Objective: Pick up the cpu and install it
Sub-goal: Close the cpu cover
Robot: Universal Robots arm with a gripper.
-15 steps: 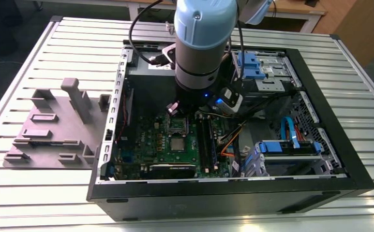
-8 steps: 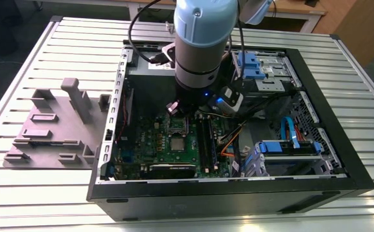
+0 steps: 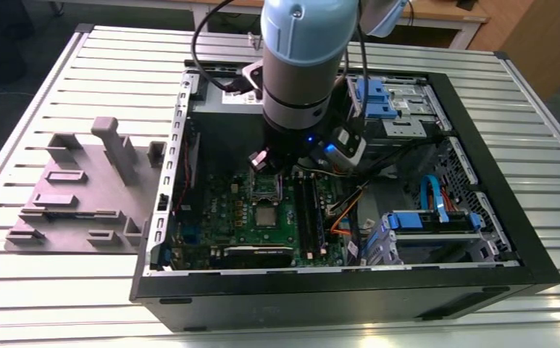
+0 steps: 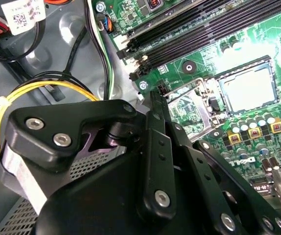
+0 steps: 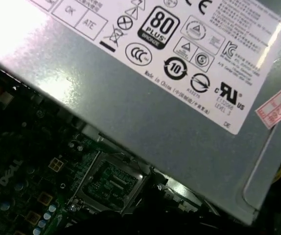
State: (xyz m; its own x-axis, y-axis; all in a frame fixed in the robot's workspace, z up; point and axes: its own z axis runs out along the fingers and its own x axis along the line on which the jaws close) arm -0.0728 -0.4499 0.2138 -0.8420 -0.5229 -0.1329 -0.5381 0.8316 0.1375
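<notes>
The cpu [image 4: 248, 89] lies flat in the socket [image 4: 243, 67]. It is a small square chip with a dull silvery-grey top and a pale rim, boxed in by the socket's dark edge. In the exterior view the cpu [image 3: 267, 215] shows as a pale square near the middle of the board [image 3: 260, 232].

Just beside the socket a thin, shiny metal frame [image 4: 204, 115] stands swung open. The gripper [image 4: 154, 98] is black, with matt jointed links and bright screws. Its tip is close to that frame, and I cannot tell whether they touch; the gripper is closed.

The board is glossy green and dotted with small round parts. Long black slots [image 4: 204, 29] run past the socket. A flat grey sheet-metal PSU [image 5: 145, 112] with a white label sits next to the board, and yellow cables [image 4: 33, 88] loop nearby.

The black case [image 3: 337, 293] lies open-side up on a ribbed aluminium table [image 3: 115, 65]. A grey plastic jig [image 3: 77, 196] sits at the exterior view's left. The pale blue arm [image 3: 304, 65] reaches down into the case. Wooden furniture stands behind.
</notes>
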